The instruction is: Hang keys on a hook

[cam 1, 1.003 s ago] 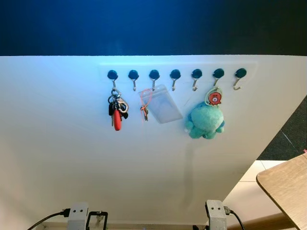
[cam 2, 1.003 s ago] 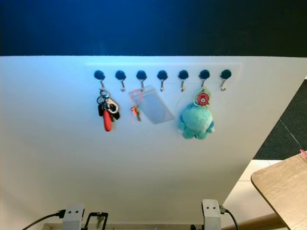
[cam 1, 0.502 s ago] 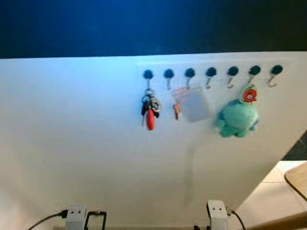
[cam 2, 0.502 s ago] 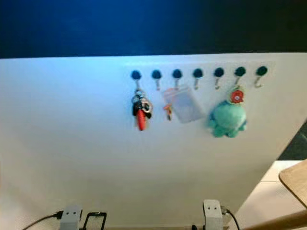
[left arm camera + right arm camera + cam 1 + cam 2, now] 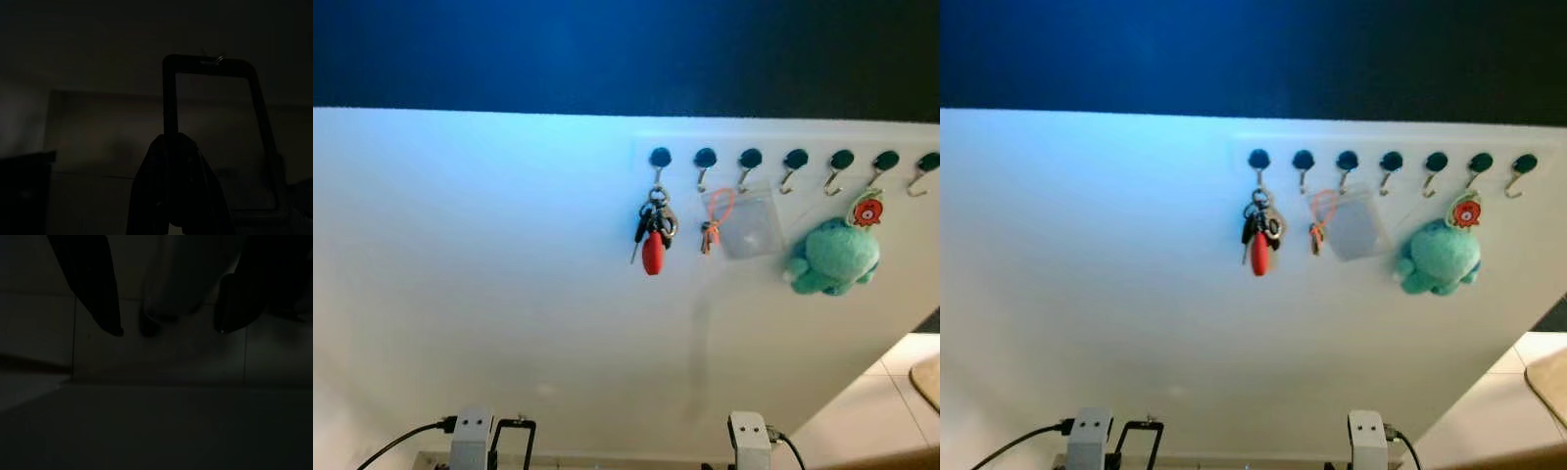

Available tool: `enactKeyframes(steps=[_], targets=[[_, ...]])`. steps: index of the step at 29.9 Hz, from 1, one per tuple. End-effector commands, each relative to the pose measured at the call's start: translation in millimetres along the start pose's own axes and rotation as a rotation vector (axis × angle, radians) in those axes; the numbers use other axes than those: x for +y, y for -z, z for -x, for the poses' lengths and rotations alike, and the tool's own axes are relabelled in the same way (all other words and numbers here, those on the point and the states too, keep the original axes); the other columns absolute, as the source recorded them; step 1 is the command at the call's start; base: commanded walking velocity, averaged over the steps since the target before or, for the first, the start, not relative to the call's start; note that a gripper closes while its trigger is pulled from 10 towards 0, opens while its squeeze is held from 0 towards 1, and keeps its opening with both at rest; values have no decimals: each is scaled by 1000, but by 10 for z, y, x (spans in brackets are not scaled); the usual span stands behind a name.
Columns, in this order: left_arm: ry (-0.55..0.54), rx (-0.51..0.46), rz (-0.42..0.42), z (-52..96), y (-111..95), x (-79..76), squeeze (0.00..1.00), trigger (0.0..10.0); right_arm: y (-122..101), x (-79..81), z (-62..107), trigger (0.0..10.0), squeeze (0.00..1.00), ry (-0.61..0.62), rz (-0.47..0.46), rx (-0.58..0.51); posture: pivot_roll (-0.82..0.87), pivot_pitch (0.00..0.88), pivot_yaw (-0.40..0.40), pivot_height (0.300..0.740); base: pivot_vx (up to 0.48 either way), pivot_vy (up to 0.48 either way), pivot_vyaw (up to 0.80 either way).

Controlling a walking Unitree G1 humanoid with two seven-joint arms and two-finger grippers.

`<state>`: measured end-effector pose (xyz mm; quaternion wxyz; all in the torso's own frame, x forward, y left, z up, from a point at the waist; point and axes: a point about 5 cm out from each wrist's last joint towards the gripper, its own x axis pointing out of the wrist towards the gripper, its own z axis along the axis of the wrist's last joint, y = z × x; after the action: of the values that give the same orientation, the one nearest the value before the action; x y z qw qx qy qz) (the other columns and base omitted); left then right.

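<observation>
- The left gripper (image 5: pixel 168 196) hangs low in deep shade; its fingers are pressed together on the edge of a thin dark frame (image 5: pixel 210 61), which looks like a large ring or carabiner, though the wrist view is too dark to be sure.
- The right gripper (image 5: pixel 168 328) hangs idle over a tiled floor (image 5: pixel 156 426), its fingers spread apart with nothing between them.
- Well beyond and above both sets of fingers stands a white board (image 5: pixel 509 294) with a row of hooks (image 5: pixel 705 159) near its top edge.
- The keys (image 5: pixel 653 235), with a red fob, hang on the leftmost hook (image 5: pixel 660 159), but the left gripper still holds the dark frame, so the task doesn't look done yet.
- If they had to be taken, the metal ring at the top is probably the place to grip: the bunch is likely light but loose, hard and slippery, and would swing and rattle.
- Further along the row from the keys hang a clear card holder (image 5: pixel 747 223) on an orange loop and a teal plush toy (image 5: pixel 834 260); the other hooks are bare.
</observation>
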<state>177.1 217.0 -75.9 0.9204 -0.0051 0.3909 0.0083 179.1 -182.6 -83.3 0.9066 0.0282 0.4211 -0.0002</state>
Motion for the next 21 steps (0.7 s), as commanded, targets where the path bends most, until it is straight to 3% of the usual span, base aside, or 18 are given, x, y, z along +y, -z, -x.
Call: enactKeyframes(steps=[1, 5, 17, 21], targets=[[12, -17, -3, -32, -49, -93, 0, 10000, 25, -37, 11, 10000, 0, 11, -6, 7, 51, 49, 20, 740, 0, 0, 0], [19, -24, -5, -53, -68, -184, 0, 10000, 25, -37, 11, 10000, 0, 11, -7, 8, 52, 50, 20, 740, 0, 0, 0], [-14, -13, -23, -52, -35, -225, 0, 10000, 35, -71, 20, 10000, 0, 55, -49, -4, 41, 49, 24, 740, 0, 0, 0], [-26, 9, -6, 18, 66, -26, 0, 10000, 40, -151, 35, 10000, 0, 91, -81, -8, 35, 50, 26, 740, 0, 0, 0]])
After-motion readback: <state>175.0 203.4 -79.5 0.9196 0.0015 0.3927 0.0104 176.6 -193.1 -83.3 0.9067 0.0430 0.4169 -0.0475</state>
